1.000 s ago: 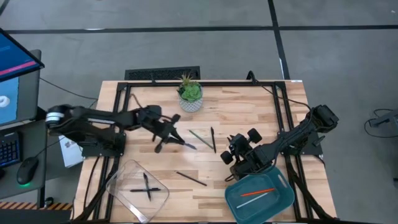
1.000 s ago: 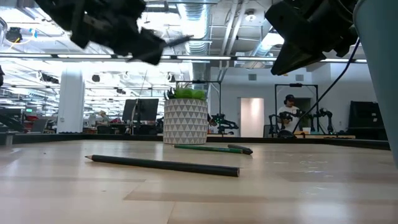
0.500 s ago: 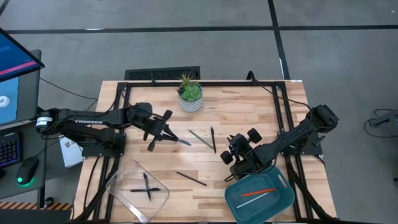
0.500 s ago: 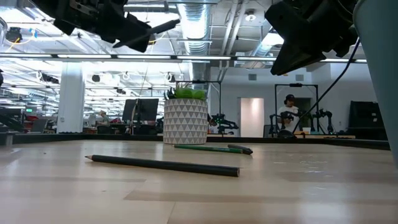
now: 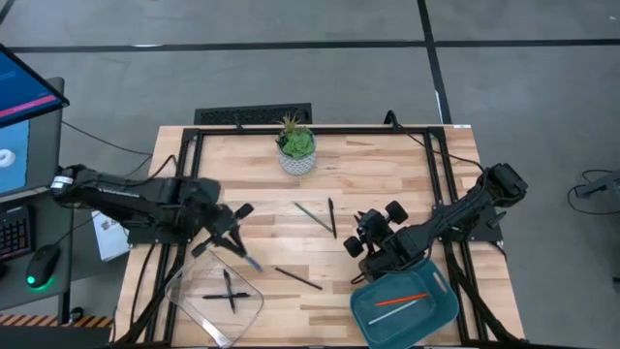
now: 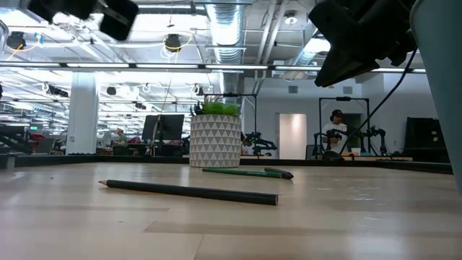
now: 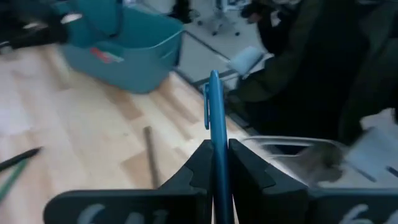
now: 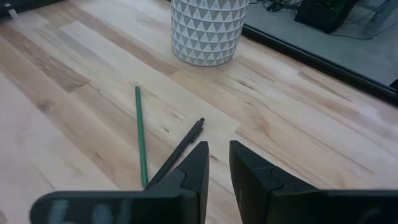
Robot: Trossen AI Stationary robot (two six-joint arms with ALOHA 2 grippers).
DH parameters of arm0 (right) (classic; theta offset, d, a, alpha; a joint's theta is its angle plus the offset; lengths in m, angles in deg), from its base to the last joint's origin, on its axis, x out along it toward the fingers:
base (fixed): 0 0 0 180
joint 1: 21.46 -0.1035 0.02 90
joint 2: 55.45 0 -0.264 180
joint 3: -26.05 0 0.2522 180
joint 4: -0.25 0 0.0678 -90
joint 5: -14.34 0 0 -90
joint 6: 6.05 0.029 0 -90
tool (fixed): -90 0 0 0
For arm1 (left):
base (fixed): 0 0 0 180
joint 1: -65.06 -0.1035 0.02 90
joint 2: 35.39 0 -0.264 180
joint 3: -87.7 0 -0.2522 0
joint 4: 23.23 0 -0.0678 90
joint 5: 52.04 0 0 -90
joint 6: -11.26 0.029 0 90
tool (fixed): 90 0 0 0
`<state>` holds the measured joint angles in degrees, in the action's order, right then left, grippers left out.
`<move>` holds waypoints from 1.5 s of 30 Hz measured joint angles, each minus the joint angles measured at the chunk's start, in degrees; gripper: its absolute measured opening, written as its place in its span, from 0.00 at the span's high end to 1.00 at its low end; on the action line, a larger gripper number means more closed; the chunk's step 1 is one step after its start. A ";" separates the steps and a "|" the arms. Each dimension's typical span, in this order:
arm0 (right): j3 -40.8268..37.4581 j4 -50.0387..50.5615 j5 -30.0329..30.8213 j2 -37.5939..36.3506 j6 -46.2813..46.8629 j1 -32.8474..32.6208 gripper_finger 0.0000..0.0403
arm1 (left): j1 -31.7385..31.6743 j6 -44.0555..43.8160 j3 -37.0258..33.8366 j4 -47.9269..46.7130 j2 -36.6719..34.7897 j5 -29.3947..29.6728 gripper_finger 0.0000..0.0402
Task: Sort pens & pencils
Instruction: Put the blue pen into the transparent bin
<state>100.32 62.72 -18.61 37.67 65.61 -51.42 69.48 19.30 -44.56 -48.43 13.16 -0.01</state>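
Observation:
My left gripper (image 5: 231, 236) hangs over the table's left side, just beyond the clear tray (image 5: 190, 302), shut on a blue pen (image 5: 248, 258). Two black pens (image 5: 228, 289) lie crossed in that tray. A teal tray (image 5: 438, 316) at the near right holds an orange-red pen (image 5: 402, 300). On the bare wood lie a green pencil (image 5: 310, 215), a black pen (image 5: 331, 215) and a dark pencil (image 5: 297, 278). My right gripper (image 8: 217, 163) waits next to the teal tray, slightly open with nothing between its fingers. My left gripper pinches the blue pen's barrel (image 7: 216, 155) between its two fingers. The pen runs along the fingers, and its clip end (image 7: 210, 99) sticks out well past the fingertips. Pen and fingers slant down toward the clear tray, with the pen clear of table and tray.
A white patterned pot with a green plant (image 5: 296, 150) stands at the table's far middle. Black frame rails and cables run along the left and right edges. There is open wood between the two trays around the dark pencil.
My left gripper has carried the blue pen from the table's middle toward the near left, up to the clear tray. It has turned, so the pen now points more toward the near edge. The pen stays held clear of the table.

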 joint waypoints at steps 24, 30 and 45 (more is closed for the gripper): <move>0.00 -0.81 -0.04 0.00 0.23 -0.01 0.78 | 42.96 -15.80 -0.23 -3.09 -9.57 44.19 0.96; 0.00 -0.83 -0.04 0.00 -0.02 0.01 0.78 | 44.16 -16.53 -0.37 -3.11 -8.61 45.36 0.96; 0.00 -0.88 -0.02 0.00 -0.17 0.09 0.78 | 44.47 -26.32 -18.84 15.93 -8.58 45.53 0.96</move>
<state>100.32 61.84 -18.63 37.67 65.43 -51.33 113.95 -7.01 -63.41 -32.50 4.58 45.52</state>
